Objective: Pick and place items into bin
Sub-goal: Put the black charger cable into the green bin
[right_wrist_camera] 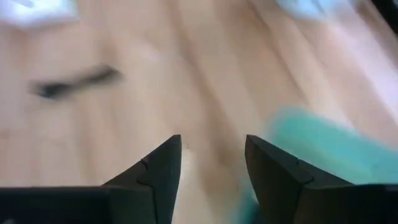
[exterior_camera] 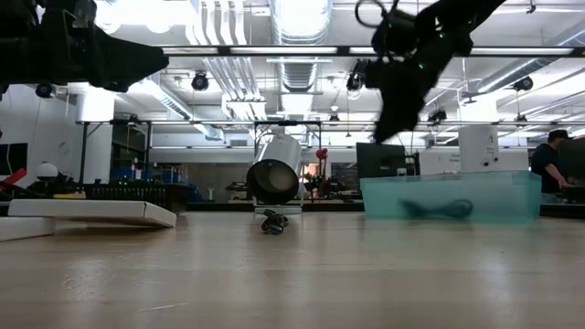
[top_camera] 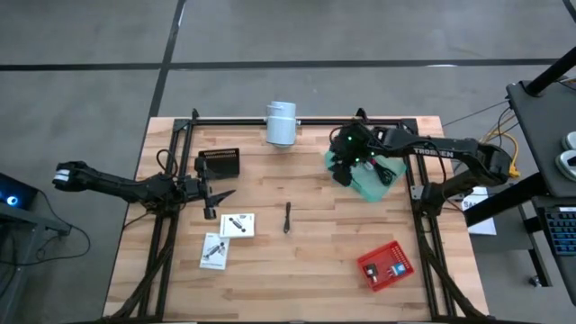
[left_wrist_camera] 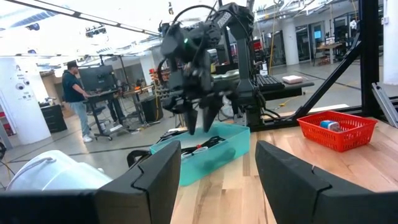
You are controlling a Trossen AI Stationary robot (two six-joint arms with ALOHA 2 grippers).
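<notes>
cords (exterior_camera: 437, 209) seemingly in bin (top_camera: 371, 183), packets (top_camera: 237, 224) left

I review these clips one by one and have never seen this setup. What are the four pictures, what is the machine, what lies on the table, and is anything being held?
The machine is a pair of dark robot arms at a wooden table. One picture looks straight down, one looks level across the tabletop, and one sits on each arm's wrist, looking past that arm's two fingers.

From above, the right gripper hangs over the edge of a teal bin, fingers open and empty; the left wrist picture shows the same gripper above the bin, which already holds dark cords. The left gripper waits over the table's left side, open, holding nothing.

Still on the table: two white packets, a small dark piece and a red basket. A white cylinder sits at the far edge.
</notes>
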